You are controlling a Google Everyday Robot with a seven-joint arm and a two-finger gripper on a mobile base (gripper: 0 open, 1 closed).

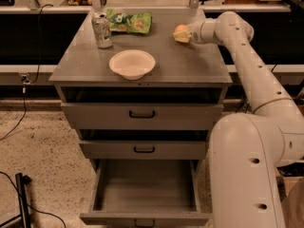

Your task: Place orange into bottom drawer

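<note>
The orange [179, 30] is at the back right of the grey cabinet top [190, 65], right at the tip of my gripper [183, 34]. The gripper reaches in from the right at the end of the white arm [247, 56] and partly covers the fruit. It stays low over the cabinet top. The bottom drawer [145, 186] is pulled out towards the camera, and nothing lies on its flat grey floor. The two drawers above it are partly open.
A white bowl [132, 63] sits front centre on the cabinet top. A soda can [101, 30] stands at the back left beside a green snack bag [129, 22]. The robot's white body [247, 175] fills the lower right. A dark pole [21, 198] and cables lie on the floor at left.
</note>
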